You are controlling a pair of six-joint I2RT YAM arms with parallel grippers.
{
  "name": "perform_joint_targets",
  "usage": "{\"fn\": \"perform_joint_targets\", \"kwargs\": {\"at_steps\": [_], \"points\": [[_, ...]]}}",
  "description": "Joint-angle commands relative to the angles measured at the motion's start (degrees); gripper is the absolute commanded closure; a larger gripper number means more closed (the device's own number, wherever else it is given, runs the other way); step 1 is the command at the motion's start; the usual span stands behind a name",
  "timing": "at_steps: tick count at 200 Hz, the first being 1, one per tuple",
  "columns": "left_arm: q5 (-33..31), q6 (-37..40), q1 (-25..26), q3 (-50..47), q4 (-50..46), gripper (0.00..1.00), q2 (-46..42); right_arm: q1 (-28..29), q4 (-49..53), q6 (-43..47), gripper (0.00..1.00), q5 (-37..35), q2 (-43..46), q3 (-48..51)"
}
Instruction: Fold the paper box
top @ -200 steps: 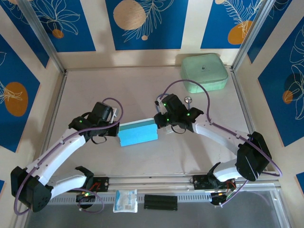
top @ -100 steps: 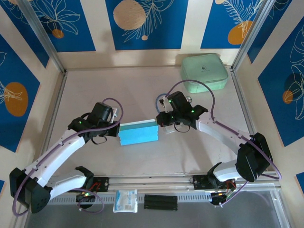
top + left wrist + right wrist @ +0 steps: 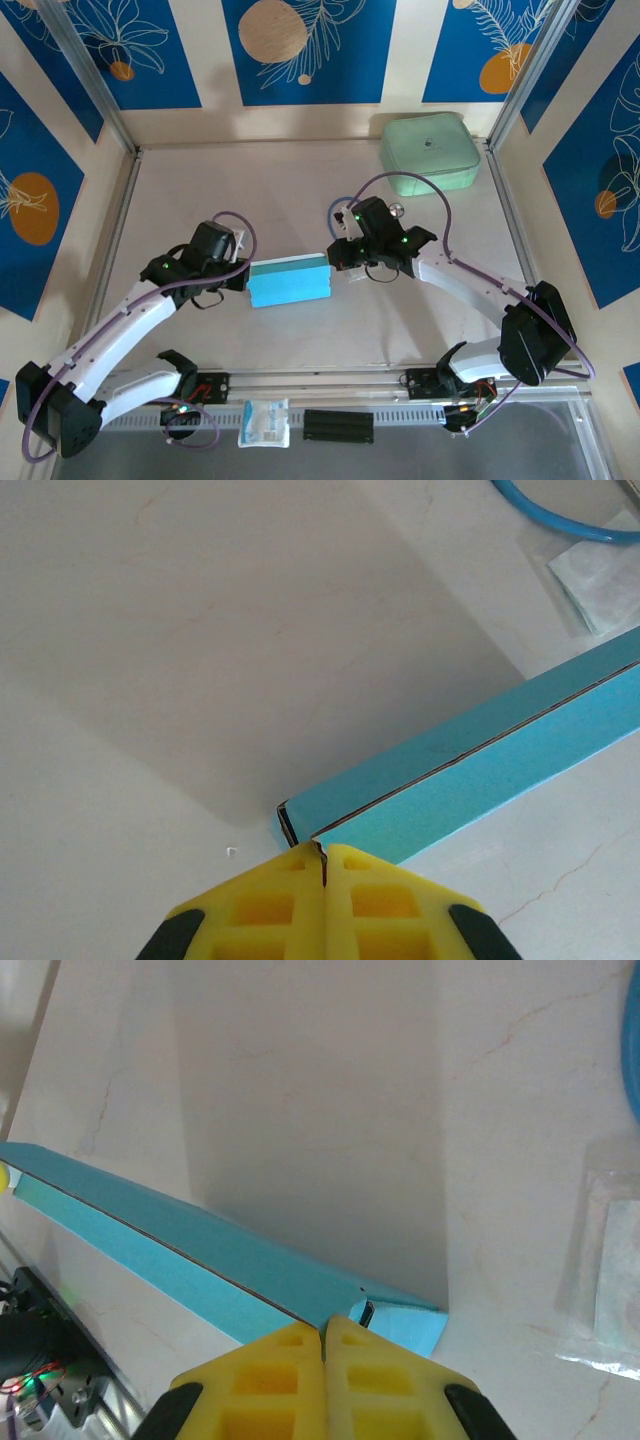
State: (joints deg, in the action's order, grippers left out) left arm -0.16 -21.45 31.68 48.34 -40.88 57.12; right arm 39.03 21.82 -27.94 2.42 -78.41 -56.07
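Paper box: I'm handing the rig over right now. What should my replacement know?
Left hand: shut, tips at the paper box's left end.
Right hand: shut, tips at its right end.
Box: over the middle of the table, held up between both hands.
Done: body folded into a blue rectangle.
To do: the end flap by the right hand looks slightly ajar; probably press it in, then back off.

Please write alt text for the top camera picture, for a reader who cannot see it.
A sky-blue paper box is held up over the middle of a pale table, with the closed left tool at its left end and the closed right tool at its right end. A mint-green case sits at the far right corner.
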Motion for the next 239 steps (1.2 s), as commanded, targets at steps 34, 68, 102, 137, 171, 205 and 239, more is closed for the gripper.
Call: {"fn": "perform_joint_targets", "kwargs": {"at_steps": [34, 68, 102, 137, 171, 205, 239], "points": [[2.8, -3.5, 1.3, -2.5, 3.5, 1.0, -2.2, 6.2, 3.8, -1.4, 0.99, -3.2, 0.9, 4.2], [2.9, -4.5, 1.2, -3.0, 3.7, 1.0, -3.1, 7.7, 3.5, -1.6, 0.98, -4.7, 1.9, 4.7], [0.8, -3.7, 1.2, -1.7, 1.6, 0.83, -4.4, 8.8, 3.8, -1.1, 0.98, -8.1, 3.8, 4.7], [-1.1, -2.6, 1.3, -0.5, 0.0, 0.68, -6.1, 9.2, 4.4, 0.2, 0.97, -9.1, 5.3, 4.9], [-3.1, -1.4, 1.2, 0.2, -1.8, 0.61, -7.1, 10.0, 5.1, 1.0, 0.97, -10.2, 5.5, 4.4], [-4.8, -0.5, 1.2, 0.8, -3.4, 0.6, -7.1, 10.1, 5.1, 1.3, 0.97, -10.6, 5.6, 4.2], [-3.6, -0.2, 1.2, 2.7, -7.3, 0.63, -5.3, 10.1, 5.1, 1.4, 0.97, -10.7, 5.5, 4.2]]}}
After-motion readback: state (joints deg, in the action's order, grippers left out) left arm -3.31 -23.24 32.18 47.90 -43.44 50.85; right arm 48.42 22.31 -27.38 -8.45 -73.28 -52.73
